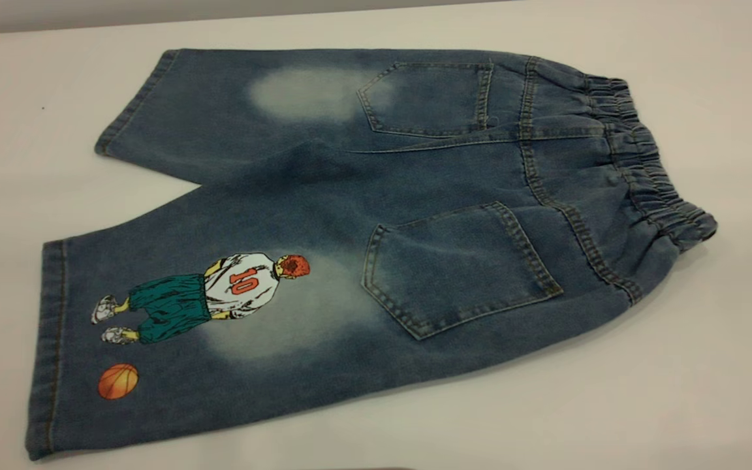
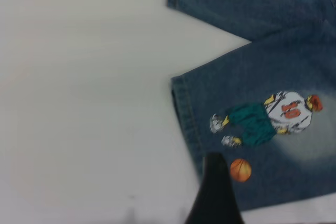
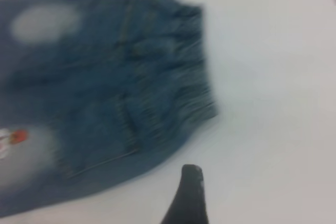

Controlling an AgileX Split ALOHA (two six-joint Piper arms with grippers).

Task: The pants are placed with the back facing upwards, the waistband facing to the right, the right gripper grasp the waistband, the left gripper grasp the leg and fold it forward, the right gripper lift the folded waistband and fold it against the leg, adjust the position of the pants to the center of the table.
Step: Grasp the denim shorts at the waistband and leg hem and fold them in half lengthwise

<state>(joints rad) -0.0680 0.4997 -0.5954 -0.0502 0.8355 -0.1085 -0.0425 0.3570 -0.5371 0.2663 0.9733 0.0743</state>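
The pants [image 1: 363, 215] lie flat on the table [image 1: 676, 391], back pockets up. The ruffled waistband [image 1: 650, 163] is at the right. The printed leg [image 1: 173, 339] points left along the near side, and the plain leg [image 1: 187, 111] lies behind it. Neither gripper shows in the exterior view. In the left wrist view one dark finger [image 2: 214, 192] of my left gripper hangs over the printed leg's hem [image 2: 184, 119], beside the orange ball [image 2: 240, 170]. In the right wrist view one dark finger [image 3: 189, 198] of my right gripper hovers over bare table just off the waistband [image 3: 197, 72]. Both grippers hold nothing.
White tabletop surrounds the pants on every side, with the widest bare stretches at the near right [image 1: 611, 418] and to the left of the leg hems [image 2: 79, 103]. The table's far edge [image 1: 154, 23] runs close behind the plain leg.
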